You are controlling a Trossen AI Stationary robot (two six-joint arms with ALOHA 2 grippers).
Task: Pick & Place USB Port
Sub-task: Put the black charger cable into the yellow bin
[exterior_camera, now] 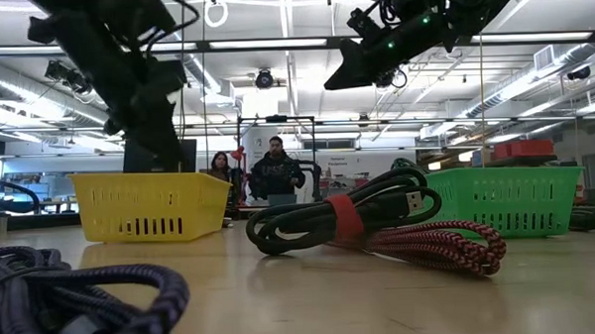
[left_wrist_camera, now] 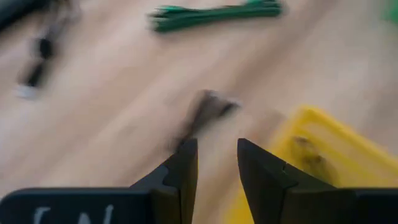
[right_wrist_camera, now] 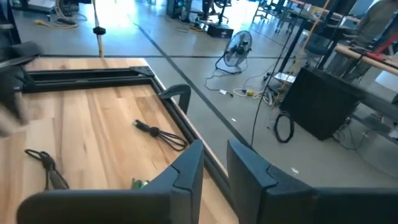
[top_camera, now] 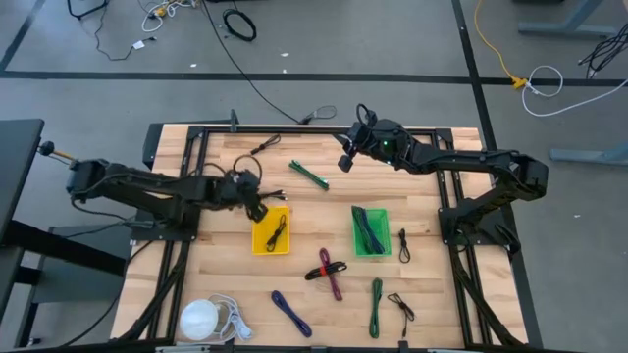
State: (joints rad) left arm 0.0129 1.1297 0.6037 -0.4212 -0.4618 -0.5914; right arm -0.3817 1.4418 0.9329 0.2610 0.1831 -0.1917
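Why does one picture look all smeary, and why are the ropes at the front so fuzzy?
Left wrist view: smeary all over, the green cable and yellow basket streaked, as a moving camera would do; only the left hand is crisp. Low view: the dark cable nearest the lens is out of focus, and the ceiling lights glare. High view: sharp and evenly lit.

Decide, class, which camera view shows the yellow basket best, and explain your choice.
The high view: the whole yellow basket shows from above, with a dark cable inside and the left gripper at its far edge. The low view gives only its side wall; the left wrist view catches one blurred corner; the right wrist view misses it.
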